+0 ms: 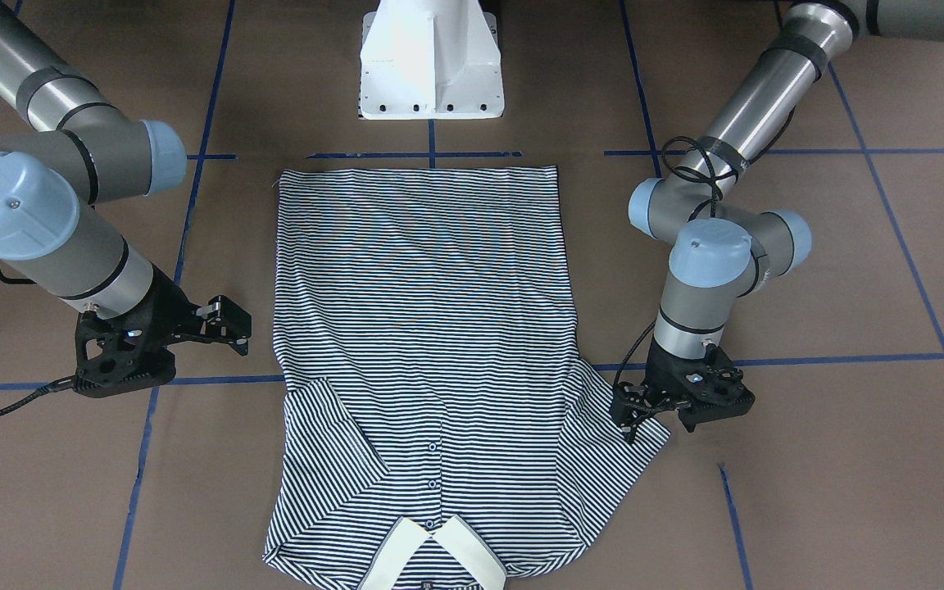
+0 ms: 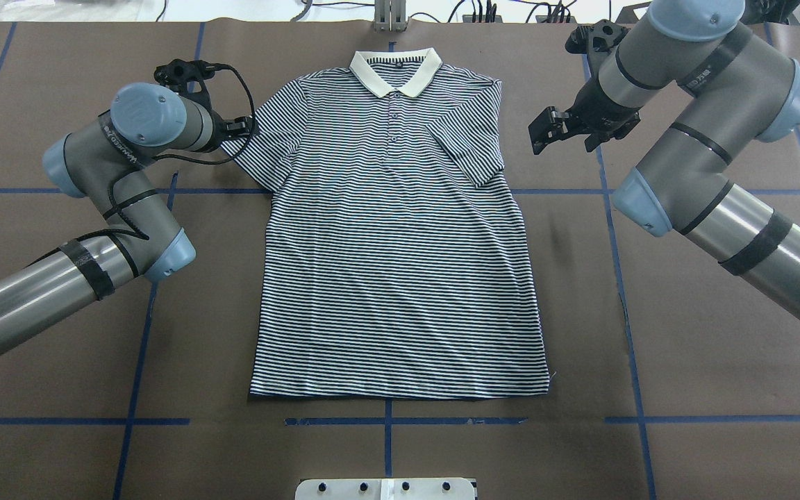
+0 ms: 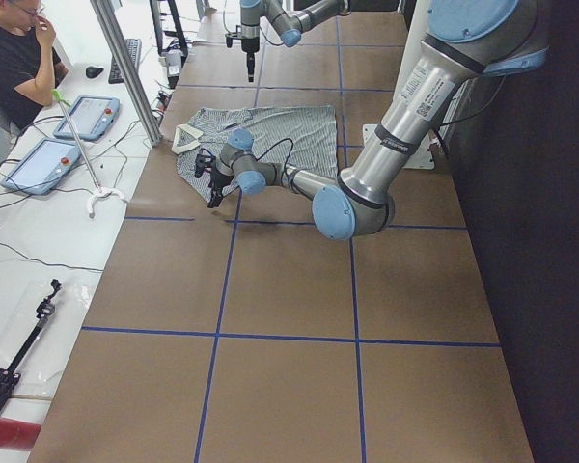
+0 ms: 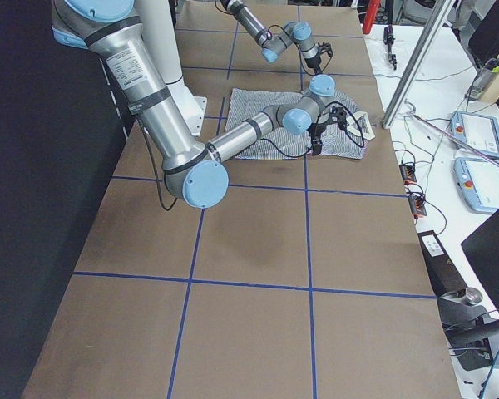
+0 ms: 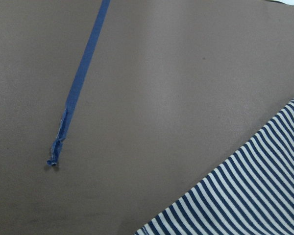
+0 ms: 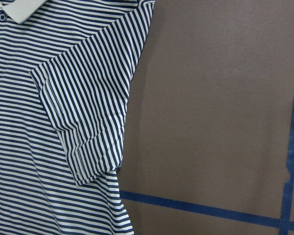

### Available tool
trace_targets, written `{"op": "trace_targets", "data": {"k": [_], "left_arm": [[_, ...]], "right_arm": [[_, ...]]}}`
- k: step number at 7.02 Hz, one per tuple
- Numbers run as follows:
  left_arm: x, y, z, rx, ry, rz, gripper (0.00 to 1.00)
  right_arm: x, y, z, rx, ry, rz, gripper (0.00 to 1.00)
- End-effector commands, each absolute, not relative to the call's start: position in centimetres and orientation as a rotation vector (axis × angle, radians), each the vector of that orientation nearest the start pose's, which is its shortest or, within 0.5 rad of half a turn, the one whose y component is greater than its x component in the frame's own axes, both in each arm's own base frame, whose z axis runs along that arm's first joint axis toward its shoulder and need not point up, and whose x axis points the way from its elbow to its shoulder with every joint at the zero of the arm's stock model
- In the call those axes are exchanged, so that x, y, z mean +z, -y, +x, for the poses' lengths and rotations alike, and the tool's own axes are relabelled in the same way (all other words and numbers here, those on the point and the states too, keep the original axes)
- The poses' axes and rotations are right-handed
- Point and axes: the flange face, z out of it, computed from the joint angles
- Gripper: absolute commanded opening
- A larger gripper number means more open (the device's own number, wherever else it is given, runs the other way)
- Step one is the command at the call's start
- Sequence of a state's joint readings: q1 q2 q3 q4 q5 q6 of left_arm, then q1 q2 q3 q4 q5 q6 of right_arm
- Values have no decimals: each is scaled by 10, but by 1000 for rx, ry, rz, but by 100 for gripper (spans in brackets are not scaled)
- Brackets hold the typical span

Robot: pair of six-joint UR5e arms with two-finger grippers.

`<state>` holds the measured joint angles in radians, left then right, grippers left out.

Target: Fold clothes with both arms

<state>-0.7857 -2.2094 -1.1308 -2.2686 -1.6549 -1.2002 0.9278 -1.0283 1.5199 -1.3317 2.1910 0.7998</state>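
Note:
The striped polo shirt (image 2: 400, 264) lies flat and face up on the brown table, its cream collar (image 2: 394, 69) at the far edge. It also shows in the front view (image 1: 423, 311). The sleeve on my right side (image 6: 73, 122) is folded in over the body. The other sleeve (image 1: 628, 447) lies spread out. My left gripper (image 1: 629, 414) hangs low right at that sleeve's outer edge, with its jaws apparently apart; the left wrist view shows only the sleeve's edge (image 5: 255, 196) and table. My right gripper (image 2: 547, 132) is open and empty, above bare table beside the folded sleeve.
The white pedestal base (image 1: 431, 65) stands at the table's near edge, in line with the shirt's hem. Blue tape lines (image 2: 386, 421) cross the brown table. A seated person (image 3: 14, 58) and tablets are on a side bench beyond the far edge.

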Motion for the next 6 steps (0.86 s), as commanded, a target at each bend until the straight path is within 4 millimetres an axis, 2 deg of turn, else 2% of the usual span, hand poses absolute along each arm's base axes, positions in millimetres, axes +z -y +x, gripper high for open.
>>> {"op": "trace_targets", "data": {"k": [1,2,4,6], "left_arm": [[411,639,462,-347,-795,426,84],[412,639,462,-344,-792,425,73],[411,639,462,-341,-793,427,44],[406,638,463,-339,-797,429,9]], "right_arm": [[336,599,-356,-79,909,140,100],[334,599,-354,-81,911,143,100],[334,599,-354,-81,911,143,100],[336,599,-354,-79,909,141,100]]}}
